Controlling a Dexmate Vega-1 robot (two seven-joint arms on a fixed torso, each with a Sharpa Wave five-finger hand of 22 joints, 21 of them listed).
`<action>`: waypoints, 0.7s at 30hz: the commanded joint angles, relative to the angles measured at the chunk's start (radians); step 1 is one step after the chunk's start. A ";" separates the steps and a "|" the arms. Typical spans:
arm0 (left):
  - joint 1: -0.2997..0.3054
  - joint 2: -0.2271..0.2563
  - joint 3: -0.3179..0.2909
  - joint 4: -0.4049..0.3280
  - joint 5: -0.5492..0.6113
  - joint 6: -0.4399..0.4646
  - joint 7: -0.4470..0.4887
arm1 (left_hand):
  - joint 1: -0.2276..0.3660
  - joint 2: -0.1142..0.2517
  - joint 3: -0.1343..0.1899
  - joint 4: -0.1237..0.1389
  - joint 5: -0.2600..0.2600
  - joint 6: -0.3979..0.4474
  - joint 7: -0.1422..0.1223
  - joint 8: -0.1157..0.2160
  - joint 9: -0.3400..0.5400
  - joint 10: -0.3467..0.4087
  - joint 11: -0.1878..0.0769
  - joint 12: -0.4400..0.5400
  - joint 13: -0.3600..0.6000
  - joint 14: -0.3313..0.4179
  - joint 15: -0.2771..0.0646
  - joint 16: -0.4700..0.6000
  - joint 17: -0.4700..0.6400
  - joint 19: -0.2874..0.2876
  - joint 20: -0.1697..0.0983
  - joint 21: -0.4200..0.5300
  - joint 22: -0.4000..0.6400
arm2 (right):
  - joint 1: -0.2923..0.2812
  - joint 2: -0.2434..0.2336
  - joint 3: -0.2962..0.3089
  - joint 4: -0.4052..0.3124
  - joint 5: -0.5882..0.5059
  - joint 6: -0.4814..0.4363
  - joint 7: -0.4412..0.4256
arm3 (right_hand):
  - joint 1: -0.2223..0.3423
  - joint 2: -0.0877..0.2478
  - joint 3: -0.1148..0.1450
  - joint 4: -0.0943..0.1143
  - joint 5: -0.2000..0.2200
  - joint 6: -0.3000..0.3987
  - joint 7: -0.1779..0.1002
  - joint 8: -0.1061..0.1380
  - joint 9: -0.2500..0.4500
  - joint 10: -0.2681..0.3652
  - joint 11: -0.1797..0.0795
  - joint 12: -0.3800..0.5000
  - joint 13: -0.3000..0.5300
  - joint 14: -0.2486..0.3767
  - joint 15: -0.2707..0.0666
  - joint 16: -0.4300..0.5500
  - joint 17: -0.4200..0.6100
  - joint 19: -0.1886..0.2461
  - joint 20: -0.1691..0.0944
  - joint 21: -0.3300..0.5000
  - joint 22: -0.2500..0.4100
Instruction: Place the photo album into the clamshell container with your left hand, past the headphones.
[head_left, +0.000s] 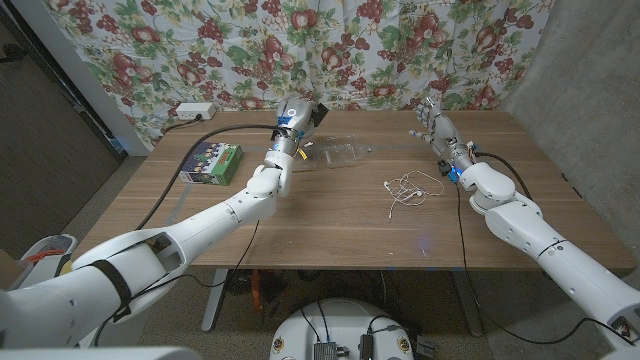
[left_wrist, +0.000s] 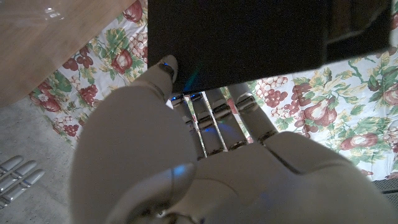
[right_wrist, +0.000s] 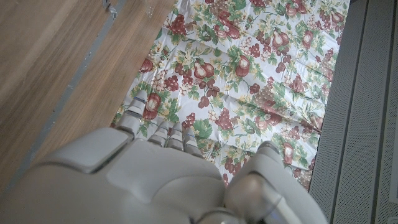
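My left hand (head_left: 291, 126) is raised over the table's far middle and holds the dark photo album (head_left: 314, 110) at its top end. Seen from the left wrist, the album (left_wrist: 249, 37) is a black slab gripped between the thumb and the fingers (left_wrist: 211, 118) of my left hand (left_wrist: 186, 168). The clear clamshell container (head_left: 338, 153) lies on the table just right of and below that hand. White wired headphones (head_left: 410, 187) lie in a loose tangle further right. My right hand (head_left: 436, 126) is raised at the far right with fingers apart, holding nothing.
A green box (head_left: 212, 162) lies left of my left arm. A white power strip (head_left: 195, 110) with a black cable sits at the back left edge. A floral curtain (head_left: 400, 40) hangs behind the table (head_left: 330, 230).
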 joint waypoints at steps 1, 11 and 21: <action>-0.026 -0.029 0.031 0.050 -0.003 0.018 -0.016 | 0.005 0.012 0.010 0.001 0.003 -0.004 0.002 0.000 0.002 0.038 -0.043 -0.001 0.002 -0.008 -0.121 -0.007 -0.001 -0.010 0.001 0.008 0.004 | -0.008 -0.003 0.004 -0.005 0.001 0.003 -0.003 | 0.006 0.006 0.003 -0.003 -0.001 0.010 -0.001 0.003 0.005 0.003 -0.006 0.005 0.003 0.006 0.002 0.002 0.002 0.005 0.006 -0.002 0.003; -0.052 -0.042 0.064 0.087 0.003 0.014 -0.013 | 0.001 0.013 0.017 0.000 0.003 0.013 -0.017 0.006 0.002 0.040 -0.047 -0.008 0.002 -0.010 -0.123 -0.014 -0.002 -0.015 0.000 0.014 0.004 | -0.010 -0.002 0.008 -0.002 0.005 0.008 0.000 | 0.007 0.006 0.003 -0.004 -0.001 0.010 -0.001 0.003 0.005 0.003 -0.006 0.005 0.003 0.006 0.000 0.002 0.001 0.005 0.007 -0.002 0.003; -0.068 -0.046 0.091 0.101 0.013 0.003 -0.018 | -0.003 0.011 0.022 -0.002 0.002 0.029 -0.035 0.011 0.000 0.038 -0.047 -0.017 0.000 -0.014 -0.125 -0.020 -0.001 -0.022 -0.001 0.018 0.004 | -0.016 0.000 0.015 -0.001 0.010 0.017 -0.004 | 0.007 0.006 0.003 -0.005 -0.001 0.011 -0.002 0.003 0.005 0.004 -0.007 0.005 0.003 0.007 0.001 0.002 0.002 0.005 0.006 -0.002 0.003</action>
